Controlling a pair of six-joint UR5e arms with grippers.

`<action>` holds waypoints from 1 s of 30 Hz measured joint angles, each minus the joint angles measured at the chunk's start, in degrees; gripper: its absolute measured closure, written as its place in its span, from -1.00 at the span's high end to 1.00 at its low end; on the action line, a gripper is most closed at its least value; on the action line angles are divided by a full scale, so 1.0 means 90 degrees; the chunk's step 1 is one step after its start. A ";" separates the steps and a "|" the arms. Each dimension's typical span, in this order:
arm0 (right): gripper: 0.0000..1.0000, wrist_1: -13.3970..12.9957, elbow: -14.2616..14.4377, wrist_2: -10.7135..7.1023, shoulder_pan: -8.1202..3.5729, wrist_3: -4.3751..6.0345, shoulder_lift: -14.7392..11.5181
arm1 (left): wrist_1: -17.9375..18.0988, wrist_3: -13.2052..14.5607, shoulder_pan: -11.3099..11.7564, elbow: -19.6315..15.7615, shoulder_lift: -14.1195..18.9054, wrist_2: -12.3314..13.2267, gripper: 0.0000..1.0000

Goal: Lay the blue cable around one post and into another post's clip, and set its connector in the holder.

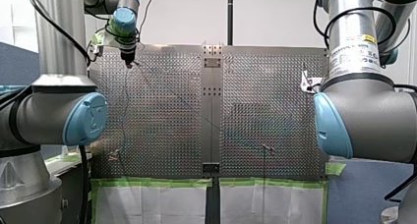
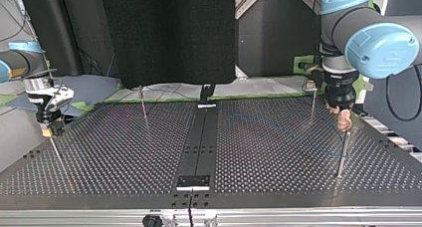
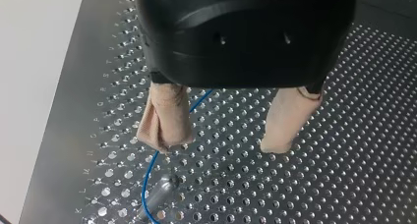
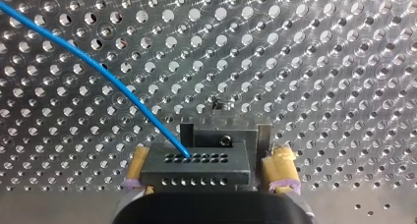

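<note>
In the right wrist view the black connector sits against a metal holder, and the blue cable leaves its top face. My right gripper stands open around the connector, its yellow pads a little clear of the block's sides. In the left wrist view my left gripper is open, with beige pads. The blue cable runs beside one pad, ungripped, down past a metal post. In the top view my left gripper hangs over a post at the right, and my right gripper is at the far left.
The perforated plate carries thin upright posts towards the back of the top view. A black centre strip divides the plate. In the front view my left gripper is at the plate's far left corner.
</note>
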 joint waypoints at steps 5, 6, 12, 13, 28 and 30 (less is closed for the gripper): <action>1.00 0.0000 0.0000 0.0000 0.0000 0.0000 0.0000 | 0.0000 0.0233 -0.0007 -0.0001 0.0001 -0.0033 1.00; 1.00 0.0000 0.0000 0.0000 0.0000 0.0000 0.0000 | 0.0000 0.0293 -0.0009 -0.0001 0.0000 -0.0045 1.00; 1.00 0.0000 0.0000 0.0000 0.0000 0.0000 0.0000 | -0.0008 0.0590 -0.0011 0.0001 0.0001 -0.0070 1.00; 1.00 0.0000 0.0000 0.0000 0.0000 0.0000 0.0000 | -0.0010 0.0640 -0.0011 0.0001 0.0001 -0.0072 1.00; 1.00 0.0000 0.0000 0.0000 0.0000 0.0000 0.0000 | 0.0014 0.0826 -0.0015 0.0000 0.0040 -0.0081 1.00; 1.00 0.0000 0.0000 0.0000 0.0000 0.0000 0.0000 | 0.0062 0.0712 -0.0005 -0.0003 0.0056 -0.0081 1.00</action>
